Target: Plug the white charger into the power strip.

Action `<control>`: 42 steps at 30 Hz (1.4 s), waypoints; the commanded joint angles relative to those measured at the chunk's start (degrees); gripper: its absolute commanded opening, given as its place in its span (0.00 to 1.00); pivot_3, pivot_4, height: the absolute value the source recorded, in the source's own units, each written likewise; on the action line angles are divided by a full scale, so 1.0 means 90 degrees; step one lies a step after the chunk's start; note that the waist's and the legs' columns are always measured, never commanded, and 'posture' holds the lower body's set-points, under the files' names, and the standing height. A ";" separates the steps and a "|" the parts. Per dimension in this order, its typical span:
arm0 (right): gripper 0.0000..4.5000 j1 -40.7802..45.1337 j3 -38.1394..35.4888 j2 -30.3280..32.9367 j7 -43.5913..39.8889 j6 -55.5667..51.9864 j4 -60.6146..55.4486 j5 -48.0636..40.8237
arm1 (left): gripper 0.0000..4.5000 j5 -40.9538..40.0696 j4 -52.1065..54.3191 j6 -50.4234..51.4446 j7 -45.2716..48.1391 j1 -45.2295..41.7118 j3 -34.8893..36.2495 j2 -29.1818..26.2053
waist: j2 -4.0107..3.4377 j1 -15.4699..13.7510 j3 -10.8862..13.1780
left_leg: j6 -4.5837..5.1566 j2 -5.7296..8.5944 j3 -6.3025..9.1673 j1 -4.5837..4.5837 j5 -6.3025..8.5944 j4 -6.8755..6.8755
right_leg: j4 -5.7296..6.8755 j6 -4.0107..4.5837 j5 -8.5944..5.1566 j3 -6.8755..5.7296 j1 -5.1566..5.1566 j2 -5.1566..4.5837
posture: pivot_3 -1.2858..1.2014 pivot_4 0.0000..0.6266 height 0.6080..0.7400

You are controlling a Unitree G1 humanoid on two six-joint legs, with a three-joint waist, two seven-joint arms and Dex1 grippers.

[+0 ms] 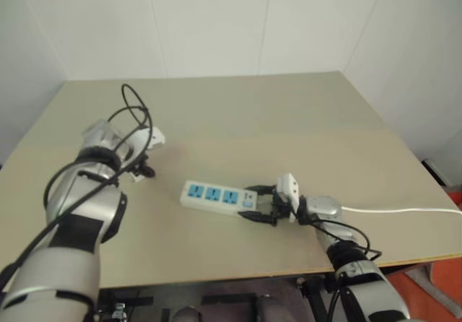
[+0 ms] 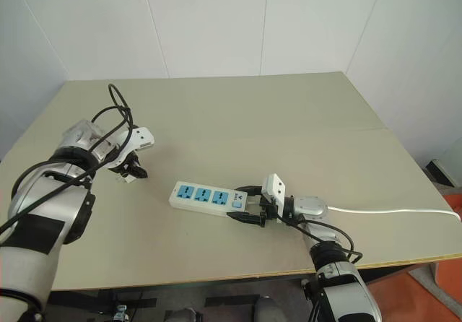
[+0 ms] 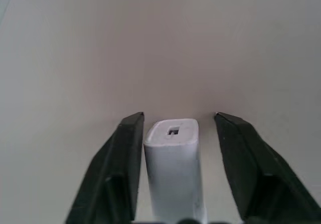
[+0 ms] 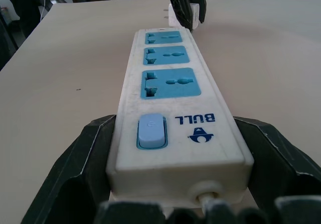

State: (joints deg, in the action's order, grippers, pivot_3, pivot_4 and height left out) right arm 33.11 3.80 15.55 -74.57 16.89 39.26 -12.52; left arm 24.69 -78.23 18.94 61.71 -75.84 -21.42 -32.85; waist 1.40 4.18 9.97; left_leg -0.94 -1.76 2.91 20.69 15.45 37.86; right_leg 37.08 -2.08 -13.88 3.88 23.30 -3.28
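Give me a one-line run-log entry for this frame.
left gripper: around white charger, one finger not touching | right gripper: shut on power strip switch end | charger: unplugged

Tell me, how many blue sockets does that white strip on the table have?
3. They sit in a row along the power strip: one next to the switch, one in the middle, and one at the far end, toward the white charger. None looks hidden.
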 commanded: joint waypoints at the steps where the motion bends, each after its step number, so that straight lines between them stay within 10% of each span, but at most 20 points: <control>1: 0.75 -0.0022 0.0009 0.0005 0.0020 -0.0026 -0.0231 -0.0085 | 0.24 0.0049 0.0032 -0.0033 -0.0032 -0.0065 0.0052 -0.0007 | 0.0000 0.0000 0.0000 | 0.0000 0.0000 0.0000 0.0000 0.0000 0.0000 | 0.0000 0.0000 0.0000 0.0000 0.0000 0.0000 | 0.52 0.24 1.00; 11: 0.75 -0.0046 -0.0001 0.0056 0.0040 -0.0024 -0.0217 -0.0068 | 0.23 -0.0160 0.0158 -0.0145 0.0425 -0.0398 0.0306 -0.0157 | 0.0000 -0.0010 0.0000 | 0.0000 0.0001 0.0000 0.0001 0.0000 0.0000 | 0.0000 0.0000 0.0000 0.0000 0.0000 0.0000 | 0.52 0.24 1.00; 18: 0.75 -0.0212 -0.0020 0.0148 0.0092 -0.0093 -0.0536 -0.0127 | 0.23 -0.2099 0.0964 -0.0699 0.0915 -0.0958 0.2253 -0.0138 | 0.0003 -0.0032 0.0002 | -0.0003 0.0001 0.0008 0.0013 -0.0002 0.0003 | -0.0006 -0.0001 0.0001 -0.0011 0.0000 -0.0005 | 0.52 0.24 1.00; 28: 0.75 -0.0459 0.0123 0.0045 0.0383 -0.0150 -0.1169 -0.0110 | 0.23 -0.5384 0.4686 -0.0443 0.1826 0.2063 0.4190 0.0683 | -0.0011 0.0015 -0.0007 | -0.0017 -0.0009 -0.0003 -0.0016 -0.0010 0.0003 | 0.0012 0.0000 0.0002 0.0001 -0.0008 -0.0005 | 0.52 0.24 1.00; 42: 0.75 -0.0712 0.0471 0.0160 -0.0498 -0.0910 -0.1931 -0.0619 | 0.23 -0.6684 0.6116 0.0638 0.3230 0.3775 0.3557 0.0935 | -0.0010 0.0000 -0.0007 | -0.0019 -0.0008 0.0004 -0.0015 -0.0011 0.0012 | -0.0014 -0.0003 0.0009 -0.0004 -0.0014 0.0000 | 0.52 0.24 1.00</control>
State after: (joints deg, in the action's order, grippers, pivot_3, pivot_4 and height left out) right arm 25.48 7.58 17.46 -77.64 7.90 22.60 -16.52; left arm -34.17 -25.30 24.47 89.30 -41.87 11.07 -23.73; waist 1.31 4.17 9.90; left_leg -1.12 -1.84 2.95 20.50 15.35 37.96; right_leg 36.91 -2.11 -13.81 3.85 23.13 -3.26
